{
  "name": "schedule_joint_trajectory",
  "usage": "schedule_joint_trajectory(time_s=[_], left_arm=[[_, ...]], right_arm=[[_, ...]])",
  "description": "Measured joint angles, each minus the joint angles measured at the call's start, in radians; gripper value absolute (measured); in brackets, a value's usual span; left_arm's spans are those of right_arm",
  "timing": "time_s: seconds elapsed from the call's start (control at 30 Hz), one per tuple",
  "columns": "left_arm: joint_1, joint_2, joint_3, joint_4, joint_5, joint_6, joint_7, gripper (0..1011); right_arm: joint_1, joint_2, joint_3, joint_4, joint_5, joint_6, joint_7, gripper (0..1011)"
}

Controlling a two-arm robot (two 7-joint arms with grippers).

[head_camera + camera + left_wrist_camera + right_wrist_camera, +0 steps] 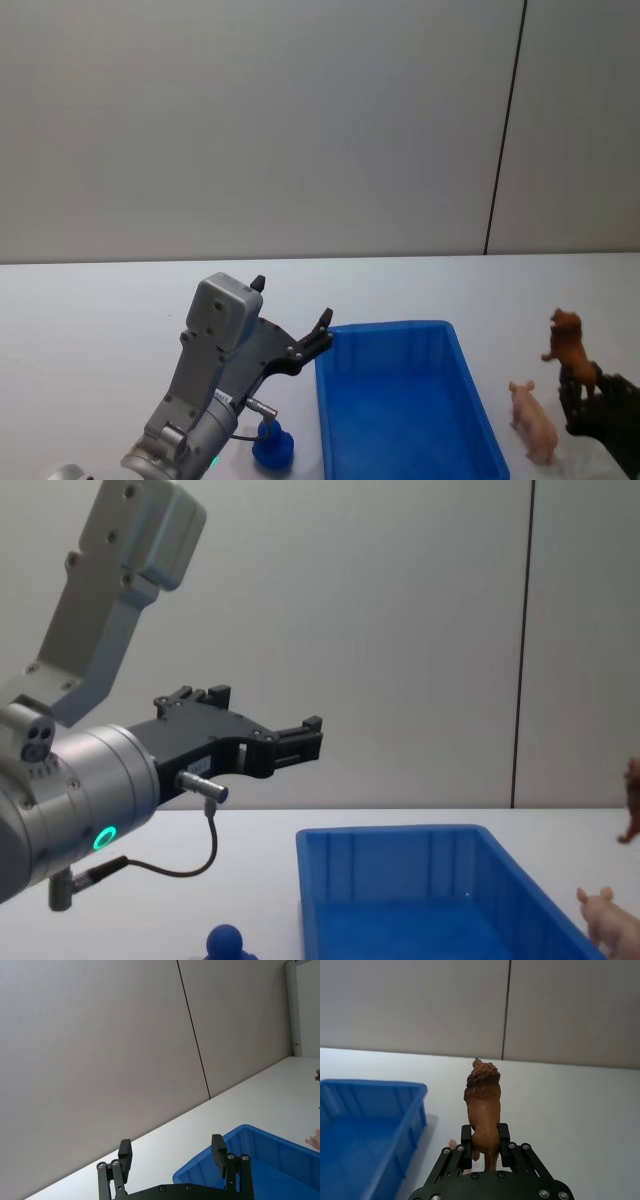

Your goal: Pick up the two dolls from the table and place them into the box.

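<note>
White tabletop [100, 300], grey wall [250, 120]: my right end effector [485, 1132] grips the brown doll [482, 1100], my left end effector [171, 1146] gapes wide.

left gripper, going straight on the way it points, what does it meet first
Probably nothing nearby: the open left gripper points over the box corner toward the wall; depth is unclear.

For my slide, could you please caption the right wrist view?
Right gripper, jaws shut on the brown doll, near the blue box.
</note>
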State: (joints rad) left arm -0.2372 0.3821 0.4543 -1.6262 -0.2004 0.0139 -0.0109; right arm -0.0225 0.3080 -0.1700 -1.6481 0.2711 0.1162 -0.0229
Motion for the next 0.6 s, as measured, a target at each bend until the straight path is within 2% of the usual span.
schedule_joint_trajectory(time_s=[0.3, 0.6], left_arm=[[0.000, 0.000, 0.000, 0.000, 0.000, 0.000, 0.000, 1002], [0.000, 0.000, 0.000, 0.000, 0.000, 0.000, 0.000, 1001]], right_arm=[[0.020, -0.013, -0.013, -0.033, -0.006, -0.011, 0.080, 290], [0.059, -0.047, -0.042, -0.014, -0.011, 0.001, 0.187, 290]])
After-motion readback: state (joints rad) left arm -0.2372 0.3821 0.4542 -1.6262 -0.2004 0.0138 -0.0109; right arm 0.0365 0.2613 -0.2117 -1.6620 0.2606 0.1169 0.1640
